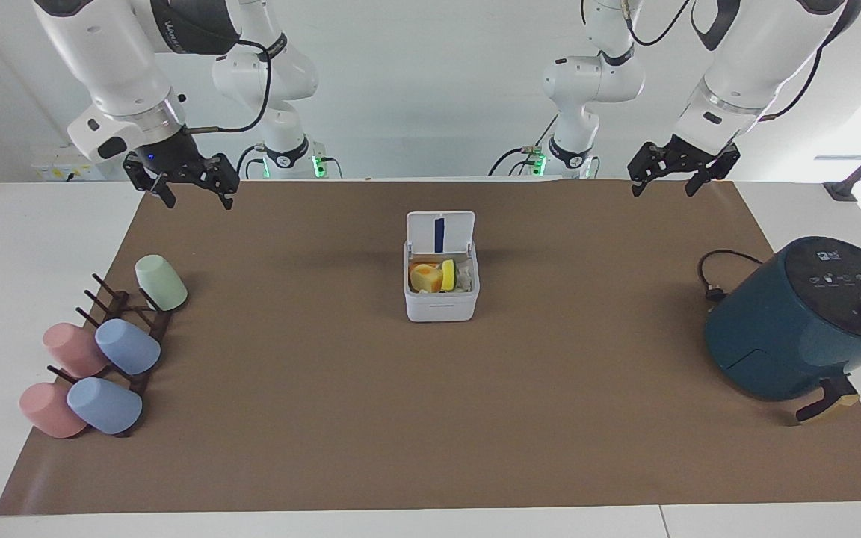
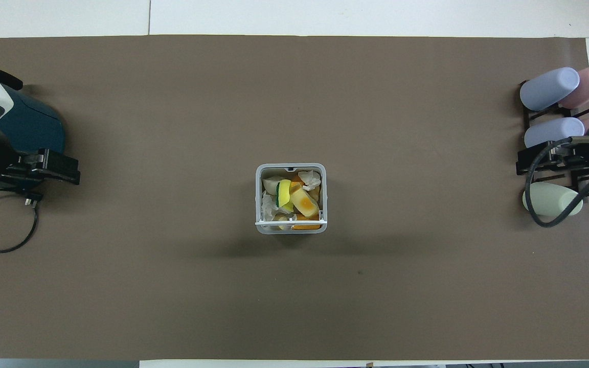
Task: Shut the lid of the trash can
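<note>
Both arms are waiting with their hands raised over the mat's left and right ends. The left hand [image 1: 673, 176] is hanging with fingers spread and released; the right hand [image 1: 190, 181] is likewise hanging agape, grasping nothing. Mid-bench [image 1: 400, 418], the trash can [image 1: 442, 299] is sitting with its lid [image 1: 440, 232] standing upright at the rim nearest the robots, blue stripe showing. Scraps [image 2: 294, 197], seemingly sponge and crumpled paper, are filling it. In the overhead view, the air fryer [image 1: 800, 321] is sitting at nine o'clock of the can, the cup rack [image 1: 128, 340] at three o'clock.
</note>
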Robot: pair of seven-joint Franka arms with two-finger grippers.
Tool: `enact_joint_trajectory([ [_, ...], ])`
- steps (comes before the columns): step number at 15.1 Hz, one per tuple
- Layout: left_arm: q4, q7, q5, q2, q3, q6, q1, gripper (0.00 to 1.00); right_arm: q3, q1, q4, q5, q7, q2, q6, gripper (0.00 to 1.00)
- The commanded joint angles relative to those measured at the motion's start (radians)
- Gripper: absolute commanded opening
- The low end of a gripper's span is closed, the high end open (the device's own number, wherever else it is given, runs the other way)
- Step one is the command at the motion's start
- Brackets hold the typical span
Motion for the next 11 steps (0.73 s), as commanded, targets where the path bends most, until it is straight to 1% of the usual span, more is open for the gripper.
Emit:
enact_joint_trajectory([
  [1,-0.005,-0.011,0.005,-0.004,-0.002,0.005,-0.001,1.00,0.008,-0.014,0.007,-0.002,-0.015,0.004,-0.011,1.00],
  [11,-0.016,-0.016,-0.015,-0.013,-0.008,0.001,-0.004,1.00,0.008,-0.014,0.009,-0.002,-0.015,0.004,-0.011,1.00],
])
